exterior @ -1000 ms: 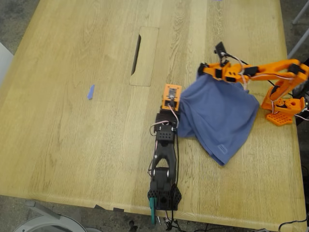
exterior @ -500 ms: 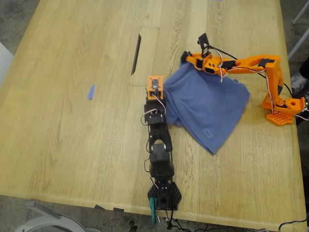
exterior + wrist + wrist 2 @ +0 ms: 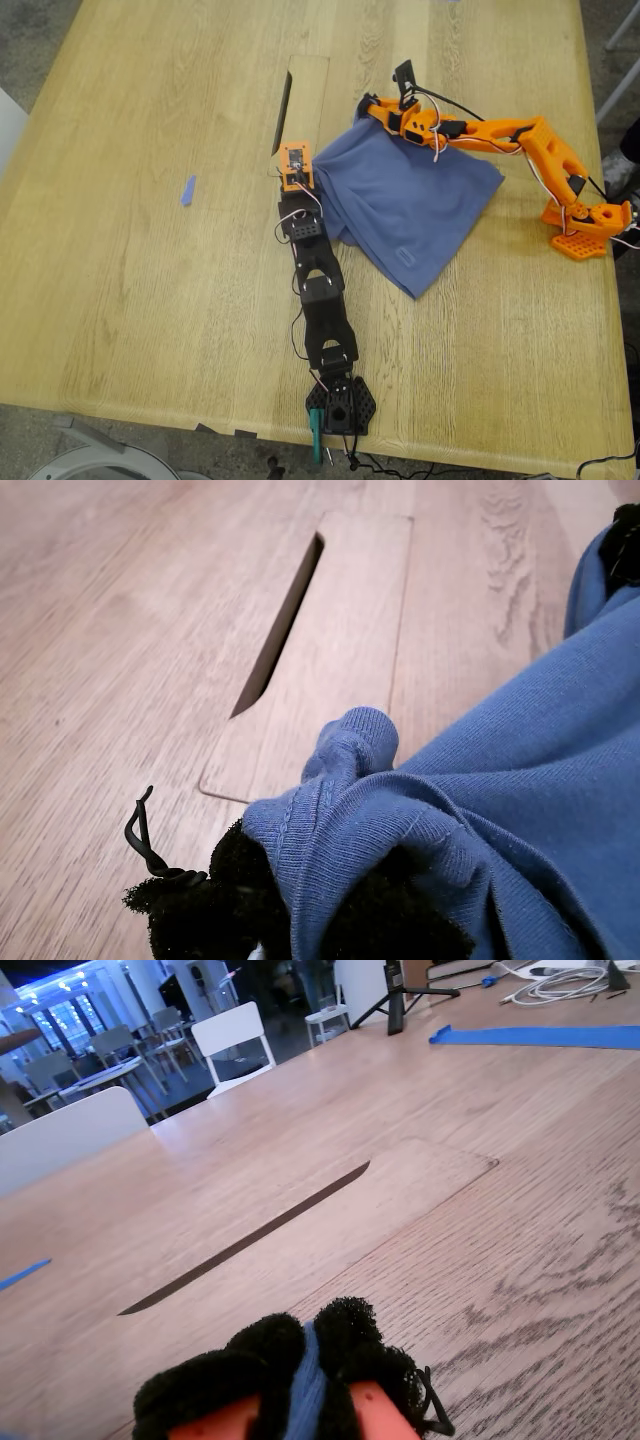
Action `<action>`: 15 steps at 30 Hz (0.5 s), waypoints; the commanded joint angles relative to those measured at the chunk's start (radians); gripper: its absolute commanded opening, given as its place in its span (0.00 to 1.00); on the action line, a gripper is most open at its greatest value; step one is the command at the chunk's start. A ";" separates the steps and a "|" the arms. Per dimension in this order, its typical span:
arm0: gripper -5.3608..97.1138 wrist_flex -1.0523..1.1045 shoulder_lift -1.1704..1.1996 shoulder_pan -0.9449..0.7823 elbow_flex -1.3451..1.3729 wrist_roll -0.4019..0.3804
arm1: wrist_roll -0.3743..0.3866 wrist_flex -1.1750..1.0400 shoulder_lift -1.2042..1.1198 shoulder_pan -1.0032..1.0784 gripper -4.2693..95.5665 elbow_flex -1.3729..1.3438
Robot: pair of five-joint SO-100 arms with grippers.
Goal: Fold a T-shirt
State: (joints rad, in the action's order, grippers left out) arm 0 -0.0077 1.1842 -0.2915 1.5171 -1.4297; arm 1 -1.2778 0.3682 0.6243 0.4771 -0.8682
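The slate-blue T-shirt (image 3: 410, 205) lies bunched on the wooden table (image 3: 150, 300), right of centre in the exterior view; its chest print is hidden. My first gripper (image 3: 312, 178), on the black arm, is shut on the shirt's edge nearest the exterior view's left. In the first wrist view the shirt (image 3: 500, 810) is bunched between the black padded fingertips (image 3: 210, 900). My second gripper (image 3: 368, 108), on the orange arm, is shut on the shirt's far corner. In the second wrist view a blue strip of shirt (image 3: 308, 1390) sits between its pads (image 3: 365, 1345).
A cable-slot panel (image 3: 300, 115) lies in the table just beyond both grippers. A tiny blue scrap (image 3: 188, 190) lies at the exterior view's left. The orange arm's base (image 3: 585, 225) stands at the right edge, the black arm's base (image 3: 340, 405) at the near edge.
Both grippers have moved toward the exterior view's left and farther back, dragging the shirt with them toward the slot panel. The shirt lies lower and more spread out.
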 commanded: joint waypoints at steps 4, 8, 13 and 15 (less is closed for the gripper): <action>0.05 -0.115 -0.086 -0.098 -0.388 -0.015 | -0.005 -0.118 -0.187 0.057 0.05 0.445; 0.05 -0.190 -0.143 -0.097 -0.502 -0.015 | -0.002 -0.140 -0.198 0.058 0.05 0.472; 0.05 -0.325 -0.161 -0.087 -0.598 -0.015 | -0.002 -0.137 -0.198 0.069 0.05 0.508; 0.05 -0.388 -0.161 -0.083 -0.638 -0.015 | -0.002 -0.176 -0.196 0.077 0.05 0.546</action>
State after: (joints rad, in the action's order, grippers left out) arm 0 -0.3390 0.9603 -0.3053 1.0354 -1.4312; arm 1 -1.2778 0.2071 0.4050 0.5047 -0.4218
